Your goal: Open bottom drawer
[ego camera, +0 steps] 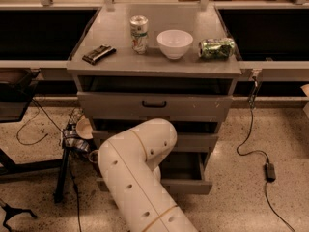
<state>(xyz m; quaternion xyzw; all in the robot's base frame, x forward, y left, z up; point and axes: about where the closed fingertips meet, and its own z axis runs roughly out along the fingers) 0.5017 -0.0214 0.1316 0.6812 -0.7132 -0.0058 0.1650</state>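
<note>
The grey cabinet [154,65] has the white arm [137,178] folded tight against its front. The arm hides the gripper somewhere at the lowest tier, so I cannot tell its state. The bottom drawer [188,186] sits part-way out at the cabinet's foot. A skewed pull could jam it. The elbow could bump the middle drawer [198,141], and the jolt might roll the tipped green can [217,48] off the top's right edge.

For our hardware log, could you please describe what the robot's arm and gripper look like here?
The arm is a thick, rounded cream-white shell with a bulbous elbow, small dark round holes and thin tan seam lines. The gripper is out of sight, hidden behind the elbow by the bottom drawer.
</note>
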